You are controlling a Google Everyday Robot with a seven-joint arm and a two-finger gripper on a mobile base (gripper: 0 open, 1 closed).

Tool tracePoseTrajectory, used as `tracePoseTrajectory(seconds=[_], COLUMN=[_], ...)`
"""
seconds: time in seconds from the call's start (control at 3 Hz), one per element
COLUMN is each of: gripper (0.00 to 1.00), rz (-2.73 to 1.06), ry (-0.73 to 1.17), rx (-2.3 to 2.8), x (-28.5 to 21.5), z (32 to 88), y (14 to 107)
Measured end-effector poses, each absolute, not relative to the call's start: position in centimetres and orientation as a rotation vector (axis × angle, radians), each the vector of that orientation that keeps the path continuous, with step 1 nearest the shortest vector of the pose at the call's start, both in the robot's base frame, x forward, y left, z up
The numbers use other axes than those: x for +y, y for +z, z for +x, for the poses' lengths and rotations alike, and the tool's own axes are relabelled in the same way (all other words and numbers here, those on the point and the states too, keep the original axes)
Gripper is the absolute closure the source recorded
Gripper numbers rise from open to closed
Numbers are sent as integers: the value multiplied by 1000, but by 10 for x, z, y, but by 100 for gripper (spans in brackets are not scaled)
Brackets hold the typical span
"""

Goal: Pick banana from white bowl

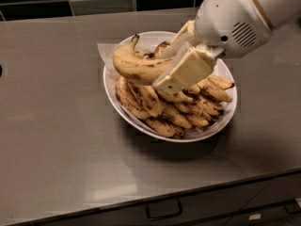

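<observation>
Gripper (168, 74) sits over the middle of the white bowl (220, 126), coming in from upper right, fingers clamped on the banana (134, 64) at its right end. The banana is the big curved one, stem tip pointing up and slightly right. It looks raised off the pile of smaller bananas (188, 112), though whether its underside touches them can't be told from this angle.

Bowl is on the grey surface (56, 140), with the paper liner (106, 48) sticking out at its left rim. Drawer handle (163, 210) shows below the surface edge.

Progress: grasp looks done and the lift appears underway, so most of the pick is complete. Left to do: carry the banana fully up and clear of the bowl rim without dragging the smaller ones out. The grip is near one end, so the long free end may swing or sag.
</observation>
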State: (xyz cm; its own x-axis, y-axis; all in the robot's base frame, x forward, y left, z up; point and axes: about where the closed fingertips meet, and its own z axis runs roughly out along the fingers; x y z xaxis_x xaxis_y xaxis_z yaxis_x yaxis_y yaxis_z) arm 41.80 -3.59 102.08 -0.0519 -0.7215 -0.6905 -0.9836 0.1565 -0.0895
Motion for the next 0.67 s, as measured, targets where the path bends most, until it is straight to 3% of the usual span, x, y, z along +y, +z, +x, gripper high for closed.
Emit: tracePoseTrajectory(seconds=[0.67], gripper=[100], rz=[-1608], ry=[593], rx=[1784], x=[-46], z=[413], y=[1023])
